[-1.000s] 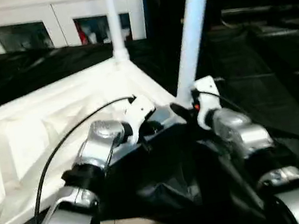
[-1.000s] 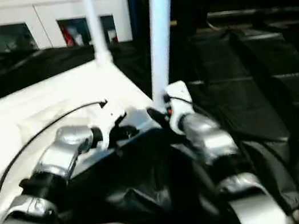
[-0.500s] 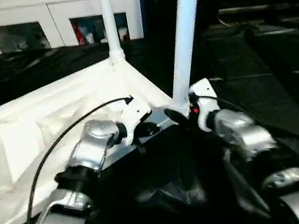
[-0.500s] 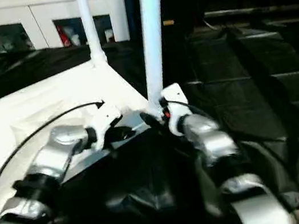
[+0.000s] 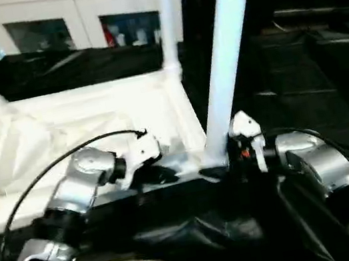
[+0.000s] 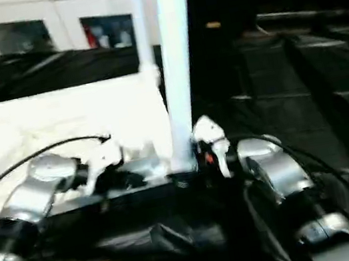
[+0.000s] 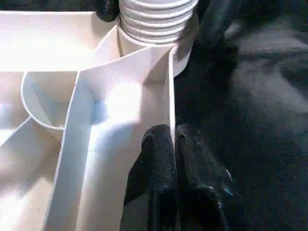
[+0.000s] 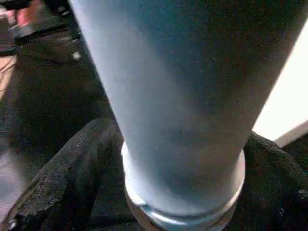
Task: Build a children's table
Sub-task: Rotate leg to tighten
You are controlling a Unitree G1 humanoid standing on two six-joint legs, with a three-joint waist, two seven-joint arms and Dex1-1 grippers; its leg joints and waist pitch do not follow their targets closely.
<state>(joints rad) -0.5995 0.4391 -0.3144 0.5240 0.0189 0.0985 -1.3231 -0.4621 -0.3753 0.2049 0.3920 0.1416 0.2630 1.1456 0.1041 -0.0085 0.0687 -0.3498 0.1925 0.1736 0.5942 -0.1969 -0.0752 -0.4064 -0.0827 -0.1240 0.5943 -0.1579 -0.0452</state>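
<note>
Three legs are now showing where two did a second ago, the table top having been turned; the nearest leg (image 5: 226,60) is standing straighter in its corner socket. The right gripper (image 8: 159,192) is wrapping its jaws around that leg's base. The left gripper (image 7: 174,163) is pinching the table top's (image 5: 93,128) thin edge wall, jaws nearly closed. Black sheeting (image 5: 304,101) is lying around; a white cabinet (image 5: 73,16) is standing behind, legs cut off above.
</note>
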